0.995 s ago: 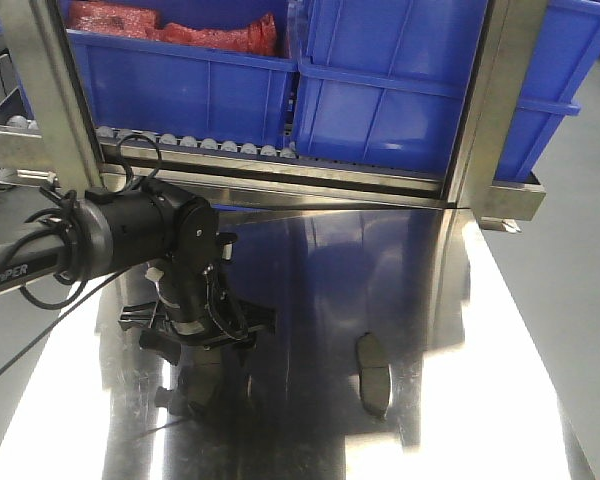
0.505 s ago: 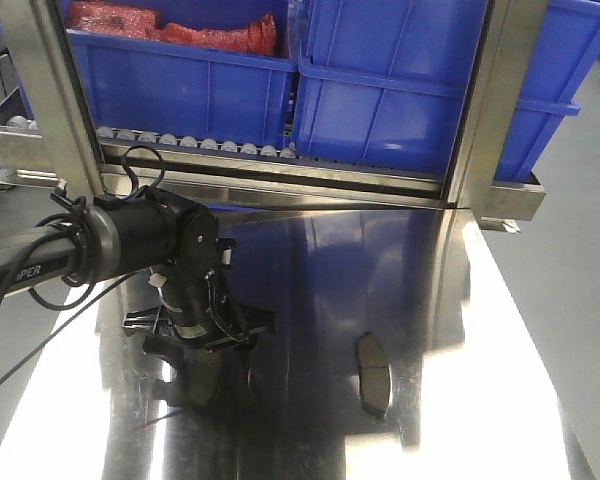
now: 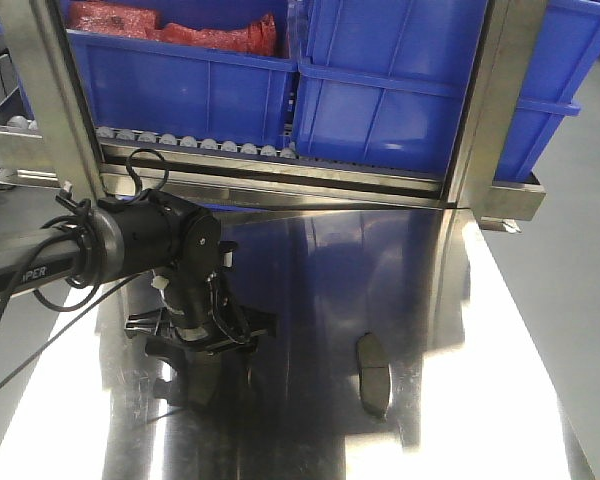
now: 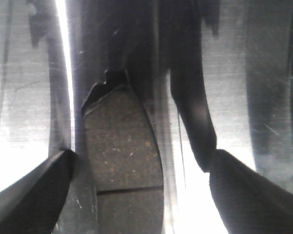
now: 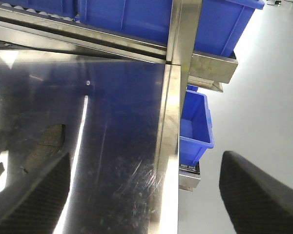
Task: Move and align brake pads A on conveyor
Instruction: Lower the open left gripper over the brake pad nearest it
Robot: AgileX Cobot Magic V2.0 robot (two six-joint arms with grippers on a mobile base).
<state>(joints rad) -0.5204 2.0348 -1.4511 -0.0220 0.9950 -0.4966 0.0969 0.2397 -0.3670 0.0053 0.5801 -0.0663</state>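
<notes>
Our left jaws, spread astride the dull grey curved brake pad (image 4: 122, 156) near the shiny steel worktop's (image 3: 310, 300) left edge, should centre, drop squarely, then pinch its long edges; right jaws gape empty.

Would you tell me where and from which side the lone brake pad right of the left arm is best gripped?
Probably the brake pad across its narrow width at mid-length, jaws on its two long edges, coming straight down. It lies flat on the steel table, long axis running away from the camera, so only the thin edges offer purchase.
</notes>
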